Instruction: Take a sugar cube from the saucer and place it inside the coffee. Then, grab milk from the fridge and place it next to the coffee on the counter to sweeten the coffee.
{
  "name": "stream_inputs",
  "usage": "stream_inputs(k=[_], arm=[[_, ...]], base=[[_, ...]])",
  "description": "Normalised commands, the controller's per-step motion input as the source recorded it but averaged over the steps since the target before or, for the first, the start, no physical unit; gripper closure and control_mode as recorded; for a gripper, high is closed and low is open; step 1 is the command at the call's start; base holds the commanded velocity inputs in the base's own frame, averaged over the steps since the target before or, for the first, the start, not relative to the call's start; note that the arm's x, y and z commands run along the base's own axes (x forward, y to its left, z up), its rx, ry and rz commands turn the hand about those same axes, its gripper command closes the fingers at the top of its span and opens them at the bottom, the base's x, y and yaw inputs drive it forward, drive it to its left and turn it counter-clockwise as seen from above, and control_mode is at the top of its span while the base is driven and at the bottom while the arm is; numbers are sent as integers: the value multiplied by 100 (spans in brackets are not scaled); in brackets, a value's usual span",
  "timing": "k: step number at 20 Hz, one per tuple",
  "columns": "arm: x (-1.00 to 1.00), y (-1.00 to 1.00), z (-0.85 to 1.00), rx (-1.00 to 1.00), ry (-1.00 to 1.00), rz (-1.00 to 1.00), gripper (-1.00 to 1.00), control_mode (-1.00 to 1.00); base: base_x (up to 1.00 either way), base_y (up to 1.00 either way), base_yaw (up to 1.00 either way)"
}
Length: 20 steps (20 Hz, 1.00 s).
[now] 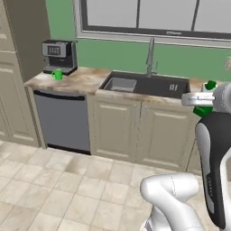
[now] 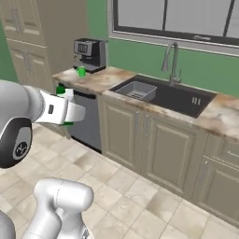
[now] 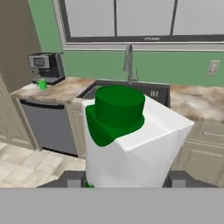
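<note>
- The milk (image 3: 131, 144) is held in the end effector (image 3: 127, 177); the dark fingers (image 3: 72, 178) are seen on either side of the carton's base, so the end effector is judged clamped on it.
- The carton is carried upright in the air, out over the tiled floor (image 1: 67, 180) and well apart from the counter (image 1: 81, 81).
- The coffee (image 1: 57, 75) is seen far to the left on the counter, just in front of the coffee machine (image 1: 60, 56), beside the tall cabinet (image 1: 22, 40).
- The step in hand is judged to be the carry to the counter; the placing beside the mug is not yet done.
- To do it well: the carton should be kept upright, brought in over the counter edge with height to spare, and set down on bare stone just beside the mug, not touching it. The sink (image 1: 146, 85) side is best avoided. The grip should be released only once the base is seated.
- In the hand view the grip and the green cap are shown plainly; this is less readable in the base views.
- In the left base view the carton (image 1: 205, 97) is glimpsed beyond the wrist, and the dishwasher (image 1: 61, 119) below the mug is shown.
- In the right base view the carton (image 2: 65, 93) is mostly hidden by the forearm, and the counter to the right of the sink is taken in.
- The saucer and sugar cube cannot be made out.
</note>
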Motion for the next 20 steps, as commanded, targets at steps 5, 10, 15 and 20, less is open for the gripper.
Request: stream_inputs(k=[5, 10, 15, 20], arm=[[0, 0, 0, 0, 0, 0, 100, 100], [0, 0, 0, 0, 0, 0, 100, 100], [0, 0, 0, 0, 0, 0, 100, 100], [0, 0, 0, 0, 0, 0, 100, 100]], base=[[100, 5, 31], [100, 47, 12], [100, 90, 0], [100, 100, -10]])
